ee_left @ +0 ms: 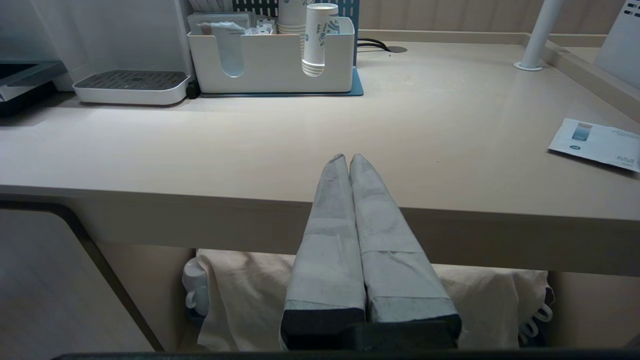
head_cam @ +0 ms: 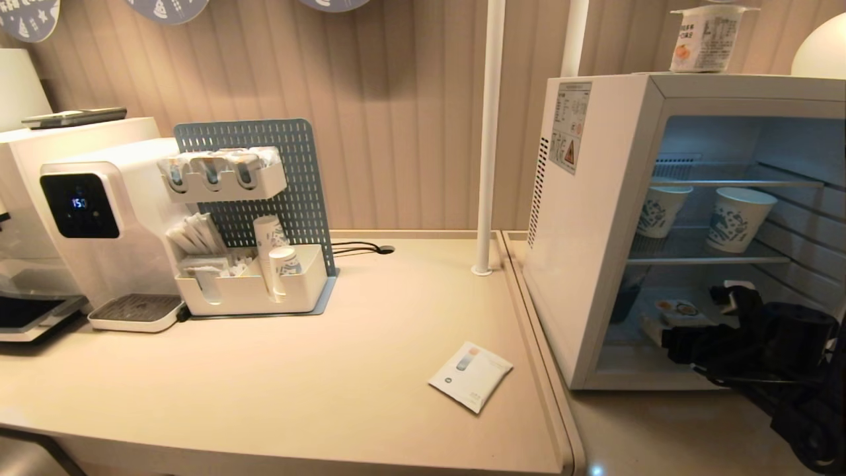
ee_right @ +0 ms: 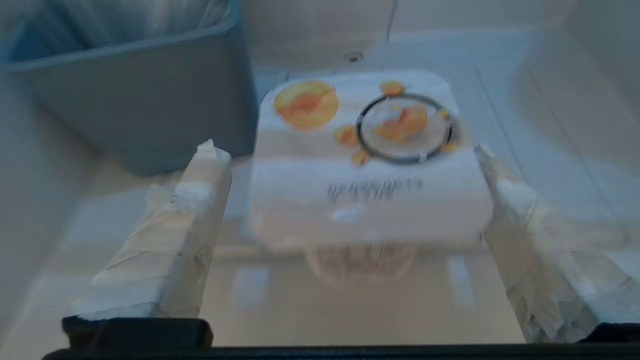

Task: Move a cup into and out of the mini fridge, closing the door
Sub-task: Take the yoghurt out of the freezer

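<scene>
On the bottom floor of the boxy white mini fridge (head_cam: pixel 595 218), between the two tape-wrapped fingers (ee_right: pixel 170 240) of the right gripper (ee_right: pixel 350 150), sits the tiny white plastic cup (ee_right: pixel 370 165) with its foil lid printed in yellow and orange fruit shapes and a dark ring. The right gripper's jaws stand wide apart, one finger on each side of the cup with a gap showing on both sides, so nothing is clamped. Beyond the finger on one side stands a grey-blue bin (ee_right: pixel 145 100) against the fridge's inner wall. In the head view the black right arm (head_cam: pixel 760 344) reaches in low through the open front, level with the floor of the cabinet, and the cup's lid (head_cam: pixel 674 309) shows just ahead of it. On the wire shelf above the gripper stand two white paper cups with blue patterns (head_cam: pixel 733 218), side by side with a small gap between them. A second small lidded white tub (head_cam: pixel 707 36) rests on the fridge's top.

The left gripper (ee_left: pixel 348 160) points level toward the beige counter (ee_left: pixel 450 125), its wrapped fingers pressed together and empty. Far beyond it, a white organiser tray (ee_left: pixel 270 60) holds a stack of paper cups and sachets, and a flat white packet (ee_left: pixel 595 145) lies on the counter.
</scene>
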`<state>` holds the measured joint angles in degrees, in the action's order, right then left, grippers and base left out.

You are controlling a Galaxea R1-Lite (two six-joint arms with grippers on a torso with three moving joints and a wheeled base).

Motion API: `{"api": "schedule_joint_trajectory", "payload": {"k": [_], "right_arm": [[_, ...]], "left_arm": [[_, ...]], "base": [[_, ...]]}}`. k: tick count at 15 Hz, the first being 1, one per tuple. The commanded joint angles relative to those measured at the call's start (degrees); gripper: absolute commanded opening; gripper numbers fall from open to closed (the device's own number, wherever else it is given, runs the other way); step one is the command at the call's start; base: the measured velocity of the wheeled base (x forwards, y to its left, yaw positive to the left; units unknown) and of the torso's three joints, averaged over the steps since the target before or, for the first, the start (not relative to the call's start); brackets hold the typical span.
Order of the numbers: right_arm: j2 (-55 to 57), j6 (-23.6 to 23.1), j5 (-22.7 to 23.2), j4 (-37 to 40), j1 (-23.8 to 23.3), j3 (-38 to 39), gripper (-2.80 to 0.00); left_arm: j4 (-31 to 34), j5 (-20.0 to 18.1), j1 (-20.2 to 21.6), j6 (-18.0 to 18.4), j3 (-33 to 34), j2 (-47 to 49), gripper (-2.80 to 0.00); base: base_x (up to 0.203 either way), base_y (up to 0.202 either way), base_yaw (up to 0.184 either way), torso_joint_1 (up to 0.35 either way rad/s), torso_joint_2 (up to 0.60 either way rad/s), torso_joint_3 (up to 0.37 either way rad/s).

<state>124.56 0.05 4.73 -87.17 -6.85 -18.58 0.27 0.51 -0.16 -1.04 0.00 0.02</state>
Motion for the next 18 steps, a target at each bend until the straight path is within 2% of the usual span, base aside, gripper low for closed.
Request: {"api": "schedule_joint_trajectory", "payload": {"k": [1, 8, 9, 14, 18], "right_arm": [[1.61, -0.09, 0.10, -0.49, -0.18, -1.50, 0.00], [4.03, -0.23, 0.02, -0.49, -0.18, -3.57, 0.00], [4.02, -0.23, 0.02, -0.49, -0.18, -3.57, -2.80], [1.99, -0.15, 0.10, -0.49, -0.18, -2.36, -2.80], [-2.96, 0.02, 1.21, -0.49, -0.17, 2.03, -2.80]], "left_arm": [[0.00, 0.02, -0.02, -0.02, 0.09, -0.02, -2.80], [0.00, 0.02, -0.02, -0.02, 0.09, -0.02, -2.80], [0.00, 0.02, -0.02, -0.02, 0.09, -0.02, -2.80], [0.00, 0.02, -0.02, -0.02, 0.09, -0.02, -2.80], [0.00, 0.02, -0.02, -0.02, 0.09, -0.02, -2.80]], "base": [[0.000, 0.000, 0.000, 0.000, 0.00, 0.000], [0.000, 0.000, 0.000, 0.000, 0.00, 0.000], [0.000, 0.000, 0.000, 0.000, 0.00, 0.000], [0.000, 0.000, 0.000, 0.000, 0.00, 0.000], [0.000, 0.000, 0.000, 0.000, 0.00, 0.000]]}}
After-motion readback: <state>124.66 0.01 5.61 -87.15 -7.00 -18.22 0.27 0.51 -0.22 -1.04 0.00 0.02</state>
